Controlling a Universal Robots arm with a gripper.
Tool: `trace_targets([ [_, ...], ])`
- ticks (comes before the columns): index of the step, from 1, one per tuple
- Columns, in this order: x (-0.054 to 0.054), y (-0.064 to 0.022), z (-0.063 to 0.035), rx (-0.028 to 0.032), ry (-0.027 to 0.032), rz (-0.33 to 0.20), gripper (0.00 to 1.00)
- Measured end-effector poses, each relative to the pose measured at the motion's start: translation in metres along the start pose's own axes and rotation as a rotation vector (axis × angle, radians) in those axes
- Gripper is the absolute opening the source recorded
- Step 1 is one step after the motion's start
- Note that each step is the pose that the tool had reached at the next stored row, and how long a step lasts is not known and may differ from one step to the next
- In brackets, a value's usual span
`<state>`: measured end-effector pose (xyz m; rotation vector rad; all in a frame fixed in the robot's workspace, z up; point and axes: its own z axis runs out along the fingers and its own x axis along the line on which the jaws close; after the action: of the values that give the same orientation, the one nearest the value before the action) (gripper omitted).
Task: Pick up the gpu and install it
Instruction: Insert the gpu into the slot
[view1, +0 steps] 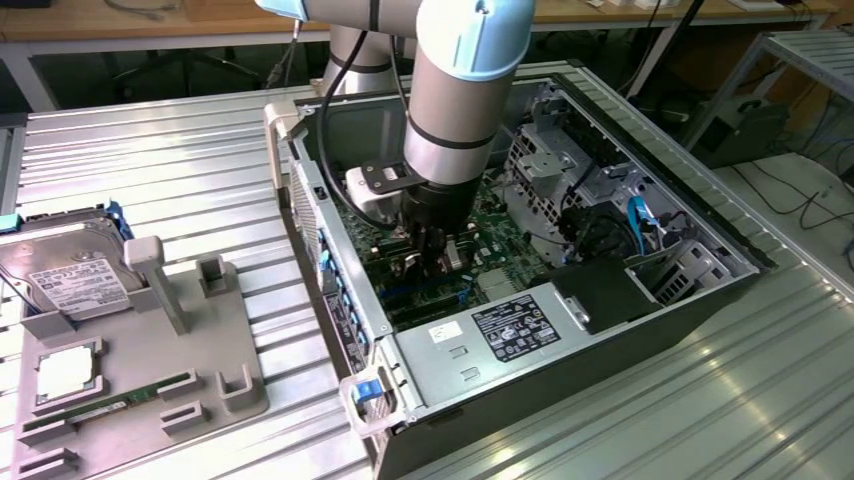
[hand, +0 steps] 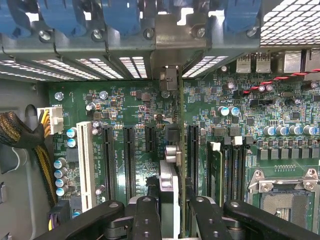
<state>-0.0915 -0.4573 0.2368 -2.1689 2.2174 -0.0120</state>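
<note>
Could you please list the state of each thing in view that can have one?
gripper: shut on the gpu, down inside the computer case.
gpu: held edge-on, upright over the motherboard slots, its bracket toward the rear openings.
computer case: side panel off, lying open.
hard drive: resting in the grey holder, outside the case.
memory stick: lying flat in the holder.

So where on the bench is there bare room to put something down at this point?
Bare ribbed tabletop lies between the grey parts tray and the open computer case, and along the exterior view's right of the case. Inside the case it is crowded: the gripper holds the gpu upright over the motherboard slots.
</note>
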Motion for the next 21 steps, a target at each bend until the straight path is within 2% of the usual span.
trace_targets([
  [21,0.0,0.0005,0.0016,0.0004,-0.0004,0.0,0.28],
])
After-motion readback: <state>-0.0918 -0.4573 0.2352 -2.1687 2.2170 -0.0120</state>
